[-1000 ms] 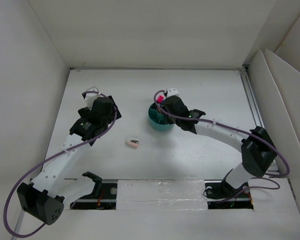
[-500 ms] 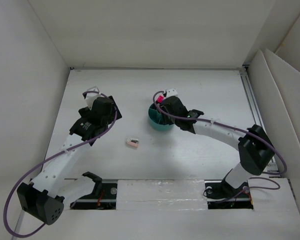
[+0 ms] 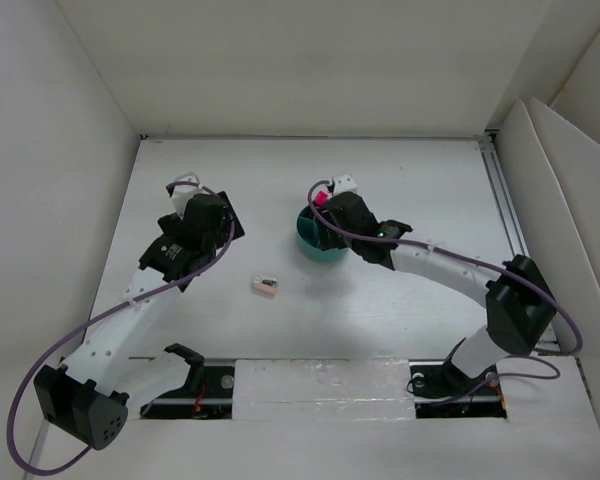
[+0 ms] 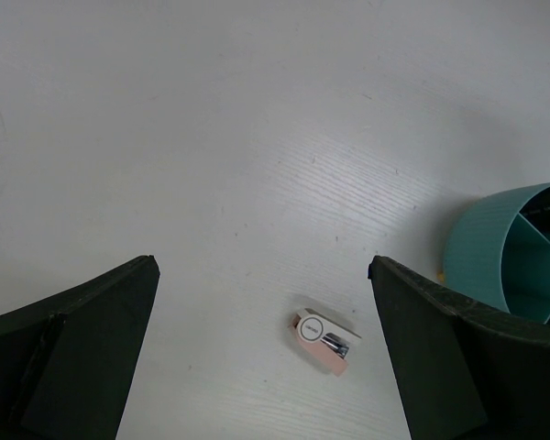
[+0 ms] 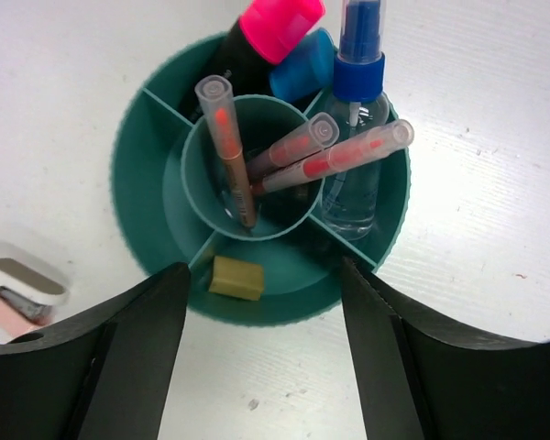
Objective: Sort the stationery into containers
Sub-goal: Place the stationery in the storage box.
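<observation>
faintly, the stapler (image 4: 323, 341) shows unreadable print; left gripper (image 4: 261, 284) and right gripper (image 5: 263, 275) gape wide.

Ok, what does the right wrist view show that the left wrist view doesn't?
Only the right wrist view looks down into the teal organizer: three pink-orange pens in the central cup, and a pink-capped marker, a blue-capped marker, a clear bottle and a tan block in the outer compartments. Only the left wrist view shows the whole pink-and-white stapler, lying on the table apart from the organizer. Both show the organizer's outer wall and at least part of the stapler.
</observation>
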Robot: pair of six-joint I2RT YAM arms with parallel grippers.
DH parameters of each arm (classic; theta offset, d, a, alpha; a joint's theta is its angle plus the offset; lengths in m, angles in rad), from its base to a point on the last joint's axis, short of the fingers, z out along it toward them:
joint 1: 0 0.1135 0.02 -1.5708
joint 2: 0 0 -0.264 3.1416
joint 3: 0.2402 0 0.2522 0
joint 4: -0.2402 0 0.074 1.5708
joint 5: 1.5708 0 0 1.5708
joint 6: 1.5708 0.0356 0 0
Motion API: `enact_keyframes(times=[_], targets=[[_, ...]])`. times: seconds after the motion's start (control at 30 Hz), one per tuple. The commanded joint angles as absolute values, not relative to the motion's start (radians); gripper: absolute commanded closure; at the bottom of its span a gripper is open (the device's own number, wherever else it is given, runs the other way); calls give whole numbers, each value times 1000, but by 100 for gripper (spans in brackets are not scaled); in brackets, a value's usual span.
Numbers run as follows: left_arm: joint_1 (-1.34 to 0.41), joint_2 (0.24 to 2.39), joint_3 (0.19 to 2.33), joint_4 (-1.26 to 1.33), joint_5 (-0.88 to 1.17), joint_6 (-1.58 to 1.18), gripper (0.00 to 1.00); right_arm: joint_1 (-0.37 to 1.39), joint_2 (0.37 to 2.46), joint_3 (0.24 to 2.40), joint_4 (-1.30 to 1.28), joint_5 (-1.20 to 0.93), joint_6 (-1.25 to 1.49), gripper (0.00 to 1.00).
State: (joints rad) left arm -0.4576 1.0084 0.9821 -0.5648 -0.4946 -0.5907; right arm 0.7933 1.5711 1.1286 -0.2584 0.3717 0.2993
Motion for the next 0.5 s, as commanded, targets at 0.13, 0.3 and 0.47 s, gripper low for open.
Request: enact_keyframes(times=[0.13, 0.3, 0.47], targets=[[-456, 999, 985, -545, -446, -575, 0, 853, 1401, 1192, -348, 508, 344, 18], [-456, 999, 963, -569, -373, -748, 0, 874, 1270, 1201, -448, 566, 344, 12], [-465, 977, 794, -475, -221, -960, 0, 874, 1142, 1165, -485, 595, 344, 8]])
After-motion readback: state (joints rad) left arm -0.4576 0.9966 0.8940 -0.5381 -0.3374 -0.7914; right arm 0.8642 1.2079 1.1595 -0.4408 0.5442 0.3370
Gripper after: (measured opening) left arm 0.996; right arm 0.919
